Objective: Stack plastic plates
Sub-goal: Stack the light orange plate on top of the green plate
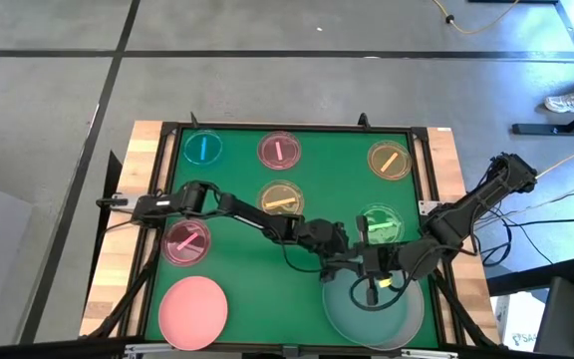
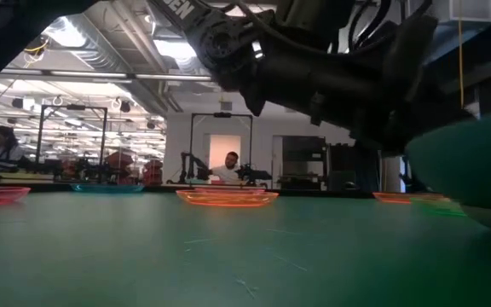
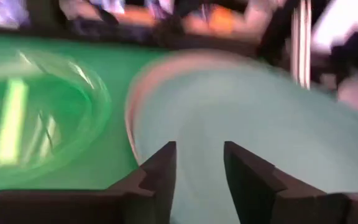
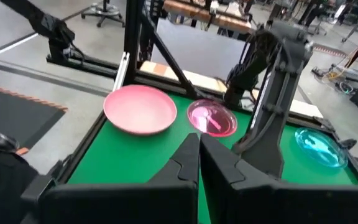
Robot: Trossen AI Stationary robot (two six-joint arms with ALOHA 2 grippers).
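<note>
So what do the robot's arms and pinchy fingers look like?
Both arms are dark, nearly black, built from jointed chunky segments. The left gripper has two flat, blocky dark fingers with stepped inner edges. The right gripper has the same angular dark fingers. Thin black cables trail along the arms.

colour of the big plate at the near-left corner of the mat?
Pink. The large plate is plain solid pink with no bar marking, clearest in the high view.
</note>
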